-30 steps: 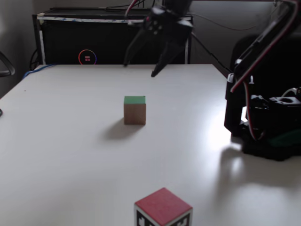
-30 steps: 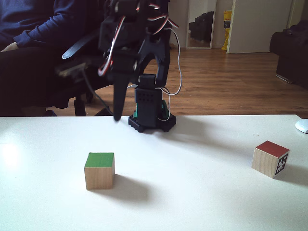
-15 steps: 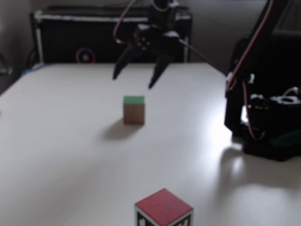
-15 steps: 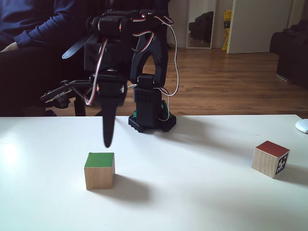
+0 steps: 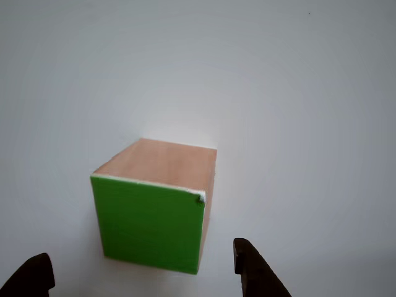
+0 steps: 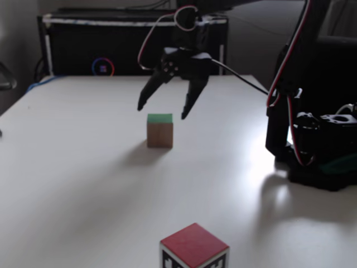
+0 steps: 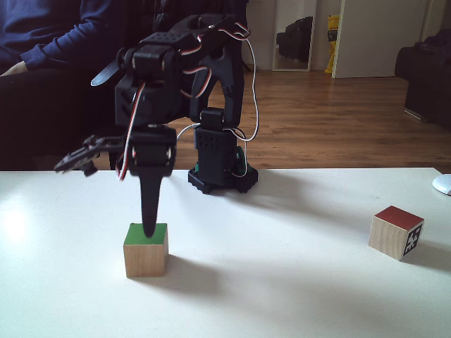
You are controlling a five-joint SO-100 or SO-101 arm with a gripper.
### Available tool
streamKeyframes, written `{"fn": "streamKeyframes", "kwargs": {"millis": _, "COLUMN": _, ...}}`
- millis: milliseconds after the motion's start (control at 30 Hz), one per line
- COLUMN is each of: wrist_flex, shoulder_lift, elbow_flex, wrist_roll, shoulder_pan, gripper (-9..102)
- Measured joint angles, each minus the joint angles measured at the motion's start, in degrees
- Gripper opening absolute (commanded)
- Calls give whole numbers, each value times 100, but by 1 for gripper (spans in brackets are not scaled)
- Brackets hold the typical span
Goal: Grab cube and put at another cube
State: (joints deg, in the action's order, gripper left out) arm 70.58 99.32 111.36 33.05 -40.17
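The cube, green on top with bare wood sides, sits mid-table (image 6: 160,131) (image 7: 146,252); the other view shows a green face and a wood face (image 5: 154,204). My gripper (image 6: 162,111) hangs open just above it, one finger on each side. In a fixed view its fingertips (image 7: 149,231) reach down to the cube's top edge. In the other view the gripper (image 5: 141,250) shows two dark tips at the bottom, with the cube between them. Another cube, red-orange on top with a black-and-white marker on its side, stands apart near the table's edge (image 6: 193,248) (image 7: 396,232).
The arm's black base (image 6: 318,151) (image 7: 220,169) stands on the white table (image 6: 83,178). A black cabinet (image 6: 100,50) sits behind the table's far edge. A seated person (image 7: 42,42) is behind the table. A white object (image 7: 442,184) lies at the right edge.
The open gripper has come down and forward from high behind the green cube to just above it. Neither cube has moved.
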Motion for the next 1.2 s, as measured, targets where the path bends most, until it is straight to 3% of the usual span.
{"fn": "streamKeyframes", "kwargs": {"millis": 400, "wrist_flex": 70, "shoulder_lift": -1556, "elbow_flex": -1037, "wrist_roll": -237, "shoulder_pan": -44, "gripper": 44}}
{"fn": "streamKeyframes", "kwargs": {"millis": 733, "wrist_flex": 70, "shoulder_lift": -1846, "elbow_flex": -1160, "wrist_roll": -272, "shoulder_pan": 79, "gripper": 36}}
{"fn": "streamKeyframes", "kwargs": {"millis": 1000, "wrist_flex": 79, "shoulder_lift": -1837, "elbow_flex": -1195, "wrist_roll": -272, "shoulder_pan": 105, "gripper": 19}}
{"fn": "streamKeyframes", "kwargs": {"millis": 1200, "wrist_flex": 79, "shoulder_lift": -1837, "elbow_flex": -1266, "wrist_roll": -308, "shoulder_pan": 105, "gripper": 13}}
